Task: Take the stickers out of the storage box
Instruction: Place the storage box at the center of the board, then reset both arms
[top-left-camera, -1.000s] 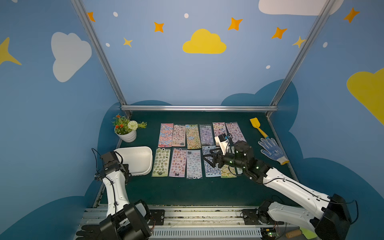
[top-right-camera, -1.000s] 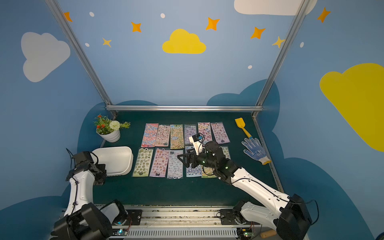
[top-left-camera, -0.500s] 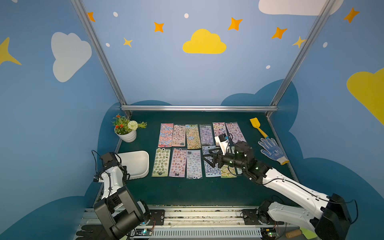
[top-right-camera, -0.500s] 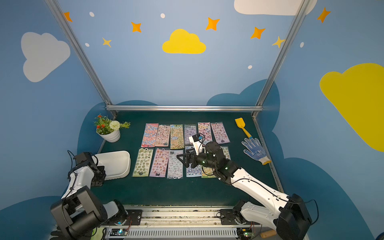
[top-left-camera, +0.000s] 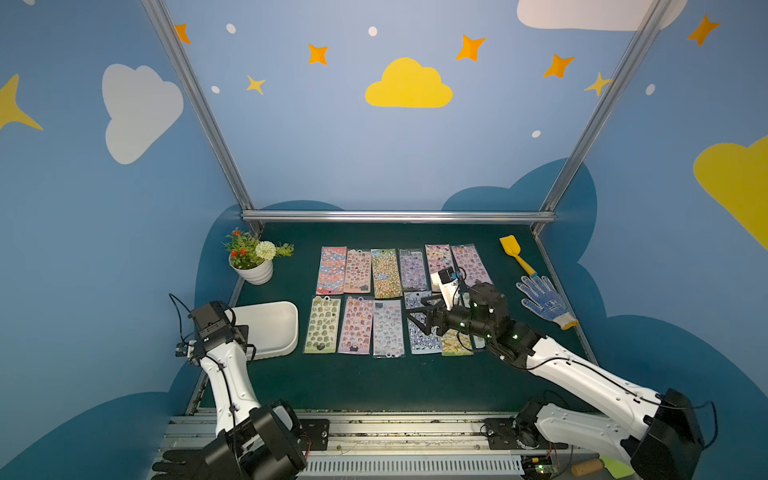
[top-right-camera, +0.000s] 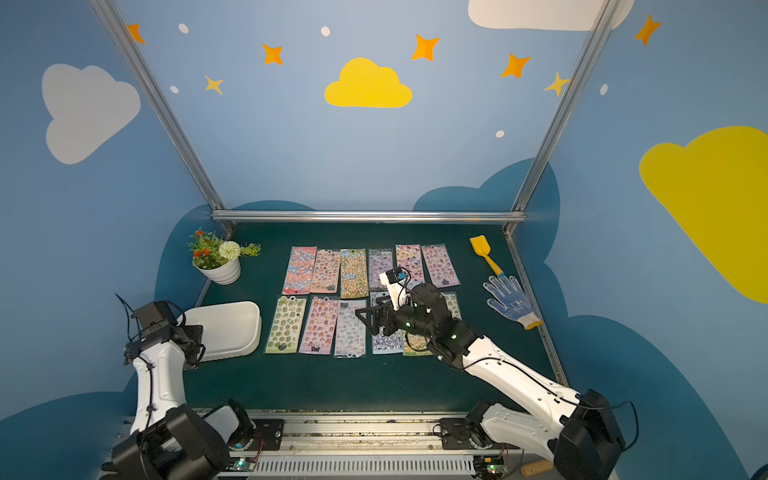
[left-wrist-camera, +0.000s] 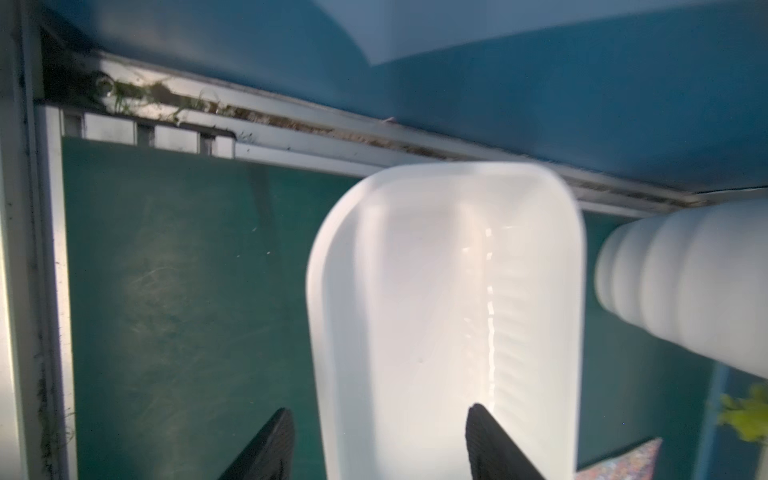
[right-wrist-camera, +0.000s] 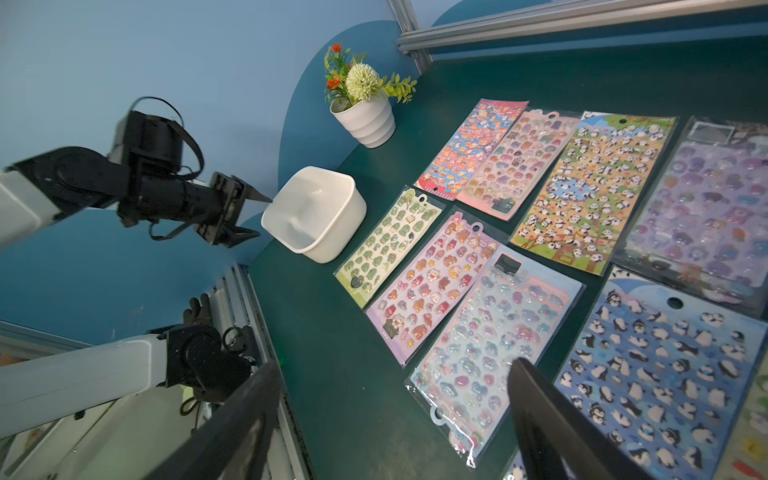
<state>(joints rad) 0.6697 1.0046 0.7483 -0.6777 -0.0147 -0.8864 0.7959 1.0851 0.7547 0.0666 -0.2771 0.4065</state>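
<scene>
Left gripper (right-wrist-camera: 261, 218) stands with its jaws well apart at the near end of the storage box (right-wrist-camera: 338, 232). In the left wrist view one of its fingers (left-wrist-camera: 270, 449) is over bare mat and the other is over the inside of the box, so the box's side wall lies between them. Nothing is clamped, and whether either finger touches the rim cannot be told. Right gripper (top-left-camera: 412, 313) is spread wide and holds nothing. It hangs over the front row of the stickers (top-left-camera: 359, 324), above the blue penguin sheet (right-wrist-camera: 665, 374).

All visible sheets lie flat on the green mat (top-left-camera: 332, 386), outside the box, in two rows side by side. The right arm covers part of the sheets at the right end of both rows. A white ribbed flower pot (top-left-camera: 253, 270) stands in the far left corner, just beyond the box. A yellow scoop (top-left-camera: 515, 253) and a blue dotted glove (top-left-camera: 544, 303) lie at the right edge, clear of both arms.

The storage box sits at the left edge of the mat, just beside the green sheet, and its inside shows only bare white plastic.
</scene>
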